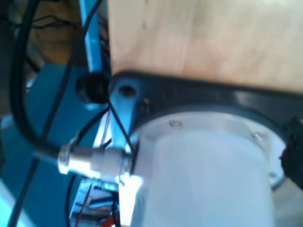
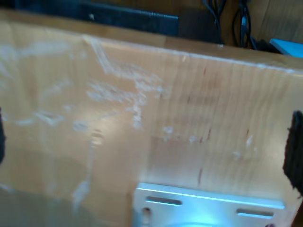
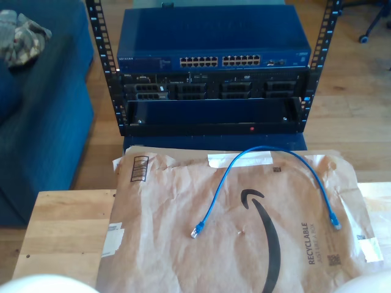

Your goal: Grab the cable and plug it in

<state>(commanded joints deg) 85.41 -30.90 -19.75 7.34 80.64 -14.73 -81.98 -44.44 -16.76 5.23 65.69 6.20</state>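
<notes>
Gripper states: both open, jaws barely in frame in both wrist views. Blue cable [image 3: 266, 160] lying loose in an arch on brown paper mailer [image 3: 183, 244], both plugs toward near edge. Rack switch [image 3: 211, 58] beyond, far side.

I see the cable [image 3: 269, 177] lying in an arch on a flattened paper envelope [image 3: 183, 244], which covers a wooden table [image 3: 61, 232]. One plug [image 3: 195, 232] lies toward the exterior view's left, the other [image 3: 336, 223] toward its right. Behind the table stands a rack [image 3: 214, 110], with a switch [image 3: 214, 46] at its top.
</notes>
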